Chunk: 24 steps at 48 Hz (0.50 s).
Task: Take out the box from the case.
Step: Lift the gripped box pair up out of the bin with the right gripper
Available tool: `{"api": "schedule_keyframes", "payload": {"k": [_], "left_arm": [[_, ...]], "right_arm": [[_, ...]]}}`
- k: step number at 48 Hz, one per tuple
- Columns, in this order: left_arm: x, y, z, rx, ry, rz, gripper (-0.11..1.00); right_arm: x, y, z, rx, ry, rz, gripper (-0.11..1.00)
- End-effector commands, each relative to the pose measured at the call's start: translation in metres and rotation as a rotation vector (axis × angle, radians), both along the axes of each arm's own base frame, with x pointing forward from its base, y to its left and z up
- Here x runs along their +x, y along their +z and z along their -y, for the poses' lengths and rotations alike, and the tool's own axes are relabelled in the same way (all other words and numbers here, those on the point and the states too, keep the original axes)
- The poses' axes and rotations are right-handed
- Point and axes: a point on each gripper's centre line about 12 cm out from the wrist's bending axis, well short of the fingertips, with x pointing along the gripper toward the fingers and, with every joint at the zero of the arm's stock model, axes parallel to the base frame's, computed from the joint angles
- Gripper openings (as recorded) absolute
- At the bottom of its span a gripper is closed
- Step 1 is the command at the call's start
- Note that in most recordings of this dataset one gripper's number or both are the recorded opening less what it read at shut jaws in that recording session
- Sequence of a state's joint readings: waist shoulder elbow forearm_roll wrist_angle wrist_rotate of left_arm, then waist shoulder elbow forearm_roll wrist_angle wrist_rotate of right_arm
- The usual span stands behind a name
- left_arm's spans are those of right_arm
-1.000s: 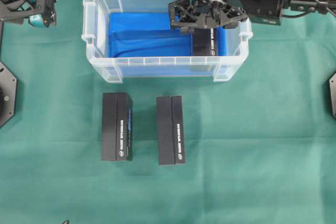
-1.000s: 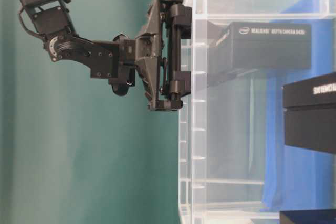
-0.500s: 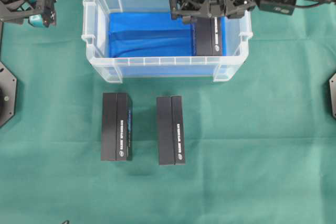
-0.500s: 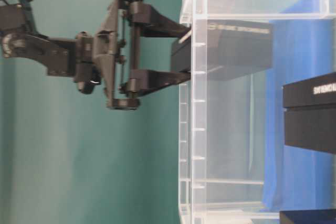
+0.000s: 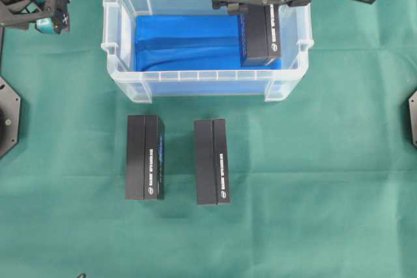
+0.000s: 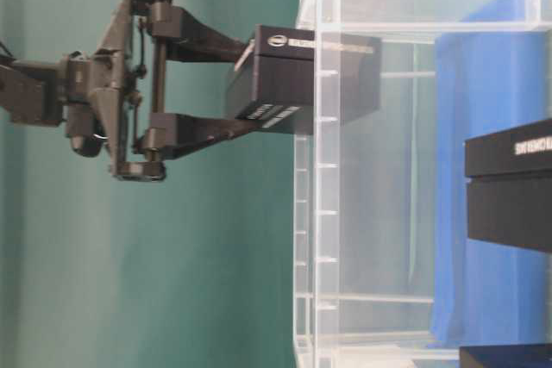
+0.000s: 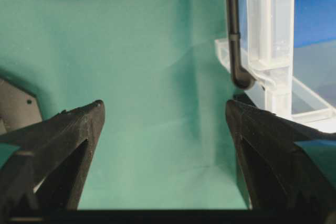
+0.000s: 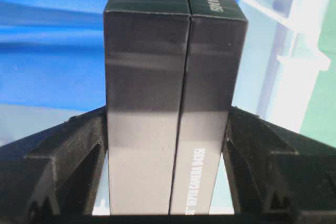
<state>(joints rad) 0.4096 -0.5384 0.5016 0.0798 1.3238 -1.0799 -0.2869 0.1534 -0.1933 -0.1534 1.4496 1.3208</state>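
On the green cloth-covered table (image 5: 339, 180), the open-jawed left gripper (image 7: 165, 129) idles empty by the left edge, and 2 black rectangular cardboard boxes (image 5: 144, 157) (image 5: 212, 161) already lie side by side near the large translucent plastic case with a blue lining (image 5: 124, 76), so the unloading looks well along. At the case's right end, the right gripper (image 8: 167, 129) is clamped on a third black cardboard box (image 5: 262, 36), held upright and roughly halfway above the rim; it remains to clear the wall and be set down. White lettering runs along each box's edge, too small to read with confidence.
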Motion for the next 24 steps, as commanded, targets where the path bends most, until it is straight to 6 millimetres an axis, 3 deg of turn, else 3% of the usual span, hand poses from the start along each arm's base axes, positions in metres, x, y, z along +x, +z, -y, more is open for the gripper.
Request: {"api": "schedule_keyframes", "payload": {"k": [1,24], "left_arm": [[0.0,0.006,0.001,0.01,-0.003,0.023,0.94],[0.0,0.006,0.001,0.009,-0.002,0.023,0.94]], "right_arm": [[-0.009,0.04,-0.003,-0.026,0.004,0.073,0.66],[-0.016,0.084,-0.008,-0.045,0.007,0.078,0.66]]}}
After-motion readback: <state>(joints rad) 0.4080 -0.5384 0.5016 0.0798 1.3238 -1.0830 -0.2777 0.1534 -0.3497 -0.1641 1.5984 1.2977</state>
